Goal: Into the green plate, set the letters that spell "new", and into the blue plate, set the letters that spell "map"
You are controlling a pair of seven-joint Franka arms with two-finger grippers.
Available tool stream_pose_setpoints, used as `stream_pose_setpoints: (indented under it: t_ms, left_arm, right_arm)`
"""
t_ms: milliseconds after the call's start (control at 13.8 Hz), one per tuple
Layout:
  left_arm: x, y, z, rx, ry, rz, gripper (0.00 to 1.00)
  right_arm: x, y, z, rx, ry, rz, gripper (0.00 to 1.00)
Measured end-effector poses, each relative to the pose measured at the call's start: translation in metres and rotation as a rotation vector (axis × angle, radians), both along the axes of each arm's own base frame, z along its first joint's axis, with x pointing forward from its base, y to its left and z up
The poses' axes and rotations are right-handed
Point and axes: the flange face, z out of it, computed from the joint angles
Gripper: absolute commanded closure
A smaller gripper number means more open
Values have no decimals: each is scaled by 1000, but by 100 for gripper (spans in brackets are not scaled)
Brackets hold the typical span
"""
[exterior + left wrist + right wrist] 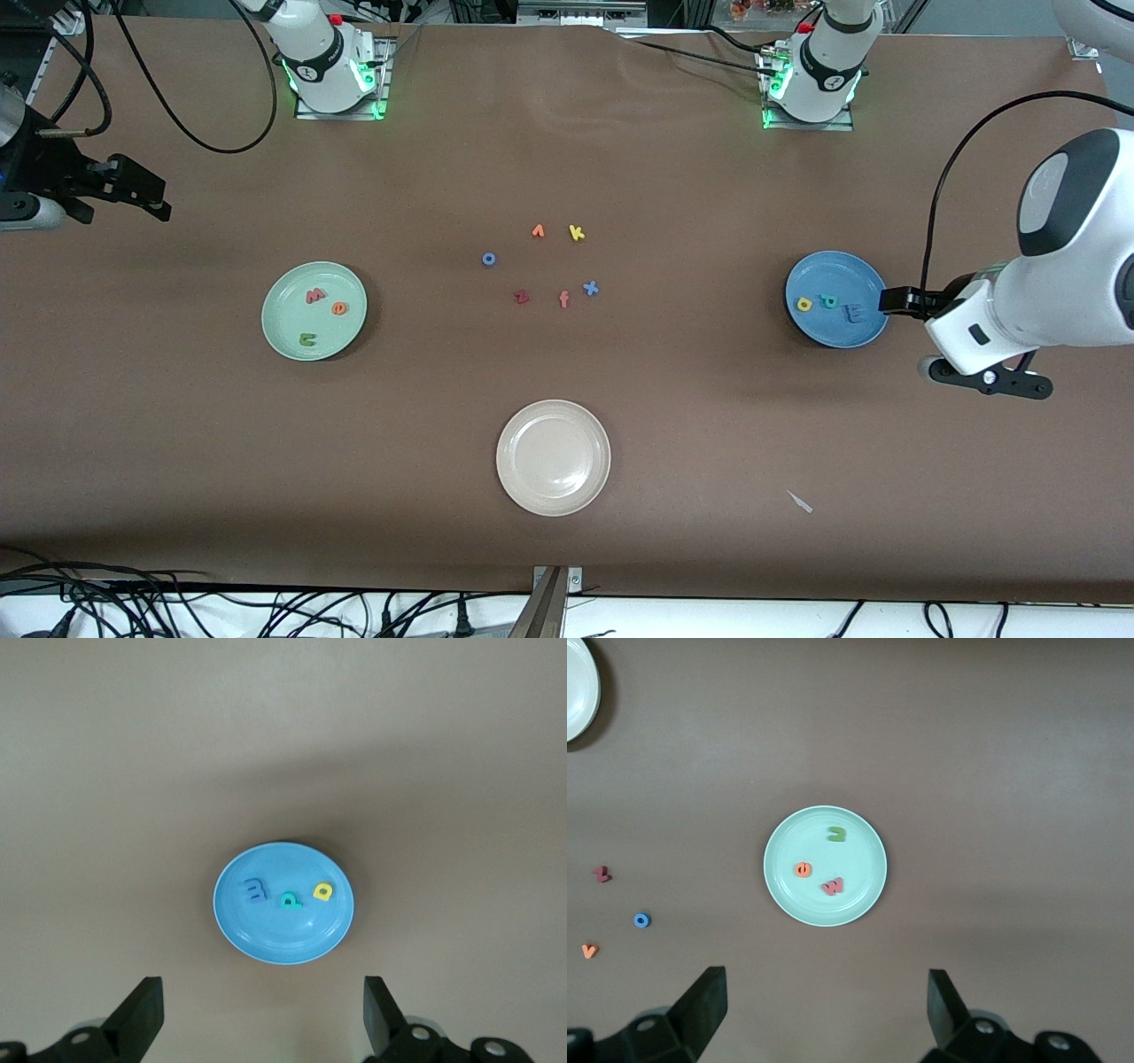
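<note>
Green plate holds n, e, w; blue plate holds m, a, p; left gripper and right gripper hang wide open, empty, each above its own end of the table.

High front overview; wrist views straight down over each plate.

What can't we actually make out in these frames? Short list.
- Right pincer: front view cuts the arm off at the picture's edge; only the fingers show in the right wrist view.
- Loose letters mid-table, e.g. the dark red one: too small to read.
- Cream plate: cut by the right wrist view's edge.
</note>
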Motion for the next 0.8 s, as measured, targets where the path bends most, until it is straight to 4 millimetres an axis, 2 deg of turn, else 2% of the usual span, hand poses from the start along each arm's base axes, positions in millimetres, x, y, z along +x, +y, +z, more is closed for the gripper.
stream_pose_setpoints:
  t_ms: [289,434,579,796]
  left_arm:
    - [-3,17,37,-56,-44,49,4]
    - [-9,18,54,-61,-78,39,4]
    - [-14,13,56,-59,-123,27,1]
    - [-25,14,46,-60,-132,15,0]
  right_arm:
    - [0,1,0,-1,-2,1,0]
    - [0,1,0,-1,-2,1,0]
    - [0,1,0,-1,-3,2,0]
    - [0,1,0,-1,-3,2,0]
